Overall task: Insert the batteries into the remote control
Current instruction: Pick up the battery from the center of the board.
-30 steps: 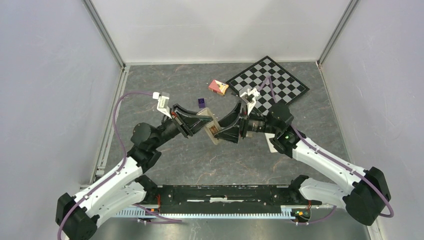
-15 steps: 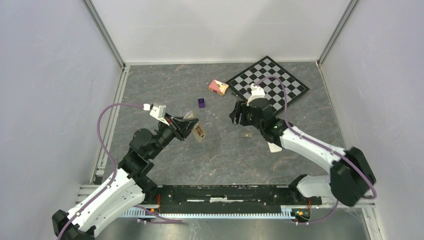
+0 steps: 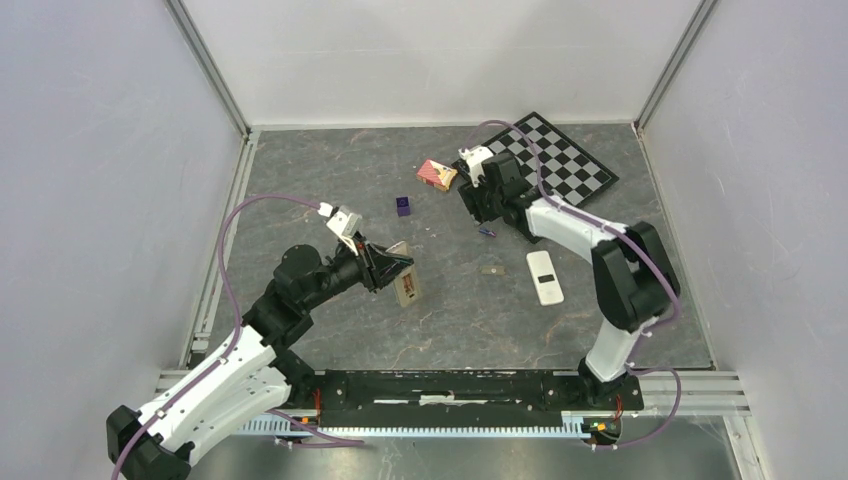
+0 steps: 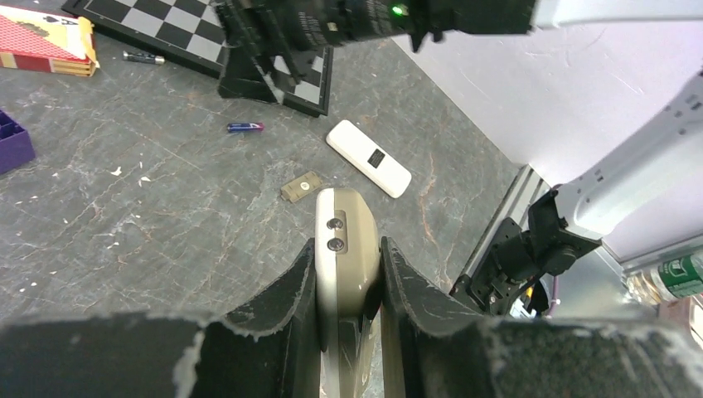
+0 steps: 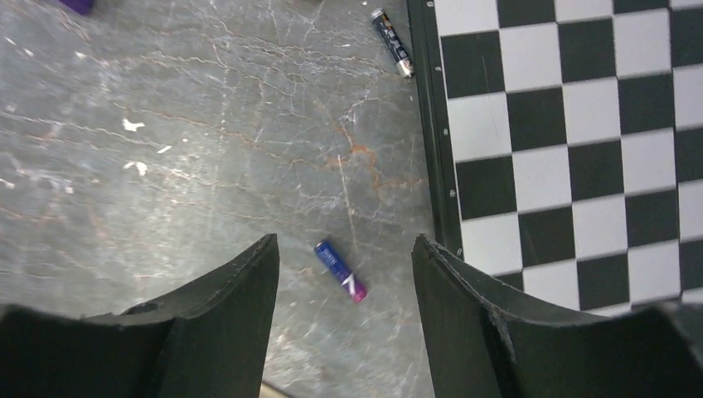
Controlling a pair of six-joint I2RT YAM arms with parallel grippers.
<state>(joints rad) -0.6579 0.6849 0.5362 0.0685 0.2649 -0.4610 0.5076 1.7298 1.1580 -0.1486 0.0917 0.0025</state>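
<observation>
My left gripper [image 4: 348,267] is shut on the olive-tan remote control [image 4: 343,240], holding it by its flat faces above the table; in the top view the remote control [image 3: 406,287] sits left of centre. One of the batteries [image 5: 341,271], blue with a pink end, lies flat on the table directly under the gap of my open right gripper [image 5: 346,259], untouched. A second, darker battery [image 5: 391,41] lies against the checkerboard's edge. In the top view my right gripper [image 3: 478,212] hovers just beyond the blue battery [image 3: 486,232].
A checkerboard [image 3: 545,160] lies at the back right, a red-patterned card box [image 3: 437,174] and a purple block [image 3: 403,206] to its left. A white remote [image 3: 545,277] and a small tan cover [image 3: 491,269] lie right of centre.
The two grippers, close together at the remote a second ago, have parted. My right arm swung back toward the checkerboard over the blue battery; my left arm kept the remote and shifted slightly.
</observation>
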